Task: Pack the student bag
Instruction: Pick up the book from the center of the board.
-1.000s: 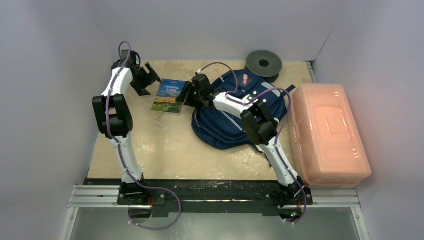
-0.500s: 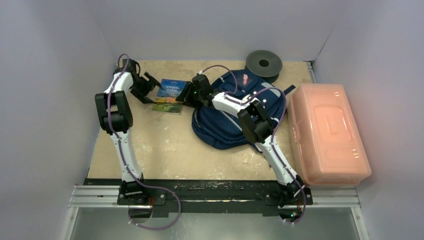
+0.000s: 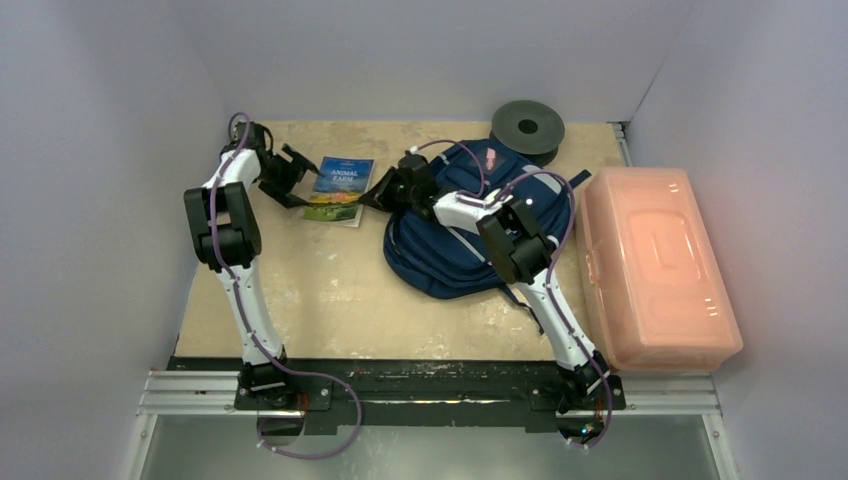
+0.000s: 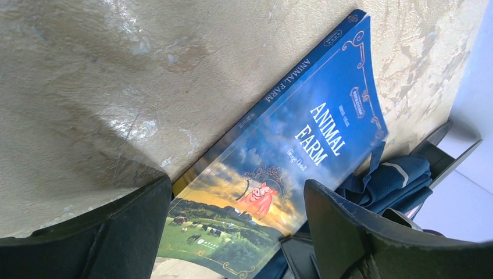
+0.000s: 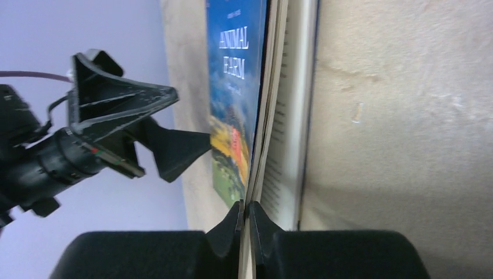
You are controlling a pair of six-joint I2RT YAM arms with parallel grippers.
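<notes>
The student bag (image 3: 432, 262), navy with grey trim, lies at mid table under my right arm; a fold of it shows in the left wrist view (image 4: 397, 180). Left of it lies a blue "Animal Farm" book (image 3: 338, 187) (image 4: 293, 165). My right gripper (image 3: 380, 195) (image 5: 245, 212) is shut on the book's front cover (image 5: 235, 87) at its right edge, and the cover stands lifted off the printed page below. My left gripper (image 3: 293, 176) (image 4: 237, 192) (image 5: 189, 116) is open at the book's left edge, its fingers straddling the lower corner without touching.
A pink translucent plastic box (image 3: 655, 265) fills the right side of the table. A black spool (image 3: 528, 125) sits at the back behind the bag. Walls close in at left, back and right.
My right gripper has shut on the book's cover and drawn slightly right, lifting the cover. My left gripper has come down beside the book's edge, still open.
</notes>
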